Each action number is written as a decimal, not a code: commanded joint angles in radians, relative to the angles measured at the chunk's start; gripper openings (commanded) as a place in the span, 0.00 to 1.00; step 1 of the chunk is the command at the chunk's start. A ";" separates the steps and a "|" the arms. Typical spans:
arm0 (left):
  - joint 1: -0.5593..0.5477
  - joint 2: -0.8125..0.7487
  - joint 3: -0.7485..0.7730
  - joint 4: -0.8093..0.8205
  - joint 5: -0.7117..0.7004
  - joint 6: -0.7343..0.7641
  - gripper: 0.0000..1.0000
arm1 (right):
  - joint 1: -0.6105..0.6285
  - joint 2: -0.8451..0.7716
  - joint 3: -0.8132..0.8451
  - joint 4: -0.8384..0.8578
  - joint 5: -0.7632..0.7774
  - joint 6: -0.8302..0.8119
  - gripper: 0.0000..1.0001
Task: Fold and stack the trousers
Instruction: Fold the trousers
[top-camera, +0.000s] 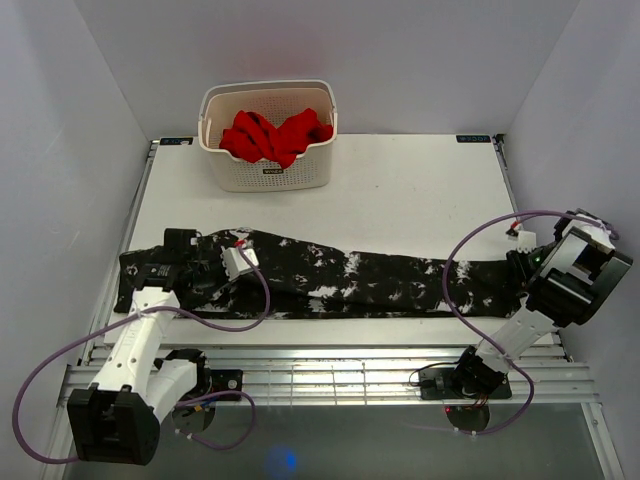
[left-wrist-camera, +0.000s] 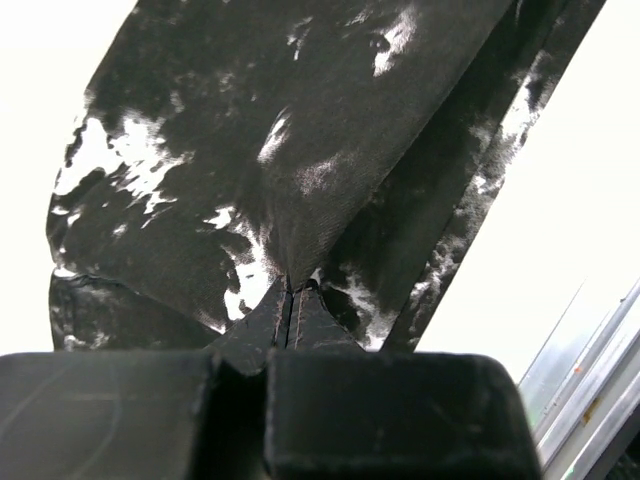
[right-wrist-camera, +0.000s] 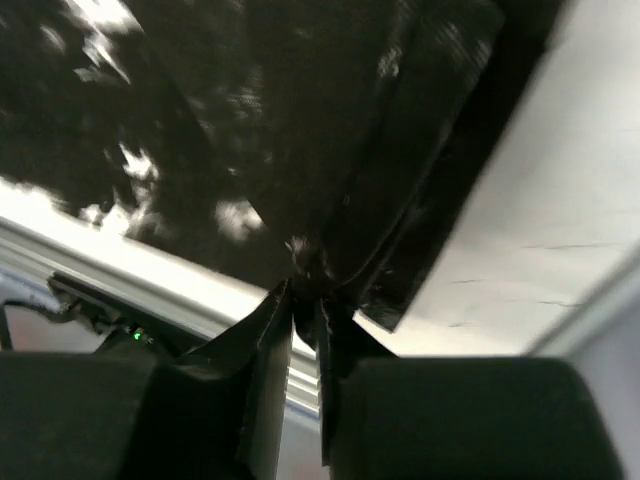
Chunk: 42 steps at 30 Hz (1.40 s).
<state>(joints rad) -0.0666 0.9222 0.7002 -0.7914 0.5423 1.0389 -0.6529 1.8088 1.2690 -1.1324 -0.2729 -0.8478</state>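
You had the trousers (top-camera: 340, 275) stretched flat across the table (top-camera: 400, 190), on the near side of the basket (top-camera: 268, 172) that held a red garment (top-camera: 272, 133). Your left gripper (left-wrist-camera: 290, 290), near and left of the basket, pinched the trousers tight at one end. Your right gripper (right-wrist-camera: 305, 290), far right of the basket, had narrow jaws with the other end bunched between them.

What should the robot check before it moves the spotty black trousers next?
1. Left hand pinching the black, white-speckled fabric trousers: ok.
2. Right hand pinching their other end: ok.
3. Trousers lying stretched along the white table: ok.
4. Red garment tucked away in the white plastic basket: ok.
5. Fabric flat under both hands: cannot tell.
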 joint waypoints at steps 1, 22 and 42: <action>-0.010 0.017 -0.004 -0.025 0.018 0.024 0.00 | -0.013 -0.055 -0.071 0.072 0.078 -0.039 0.30; -0.064 0.681 0.392 -0.131 0.106 -0.336 0.00 | -0.033 -0.474 -0.330 0.153 0.006 -0.669 0.54; -0.064 0.687 0.387 -0.111 0.064 -0.327 0.00 | 0.012 -0.494 -0.580 0.424 0.147 -0.953 0.43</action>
<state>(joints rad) -0.1272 1.6608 1.0985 -0.9283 0.5850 0.7071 -0.6453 1.3155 0.6880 -0.7616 -0.1482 -1.7618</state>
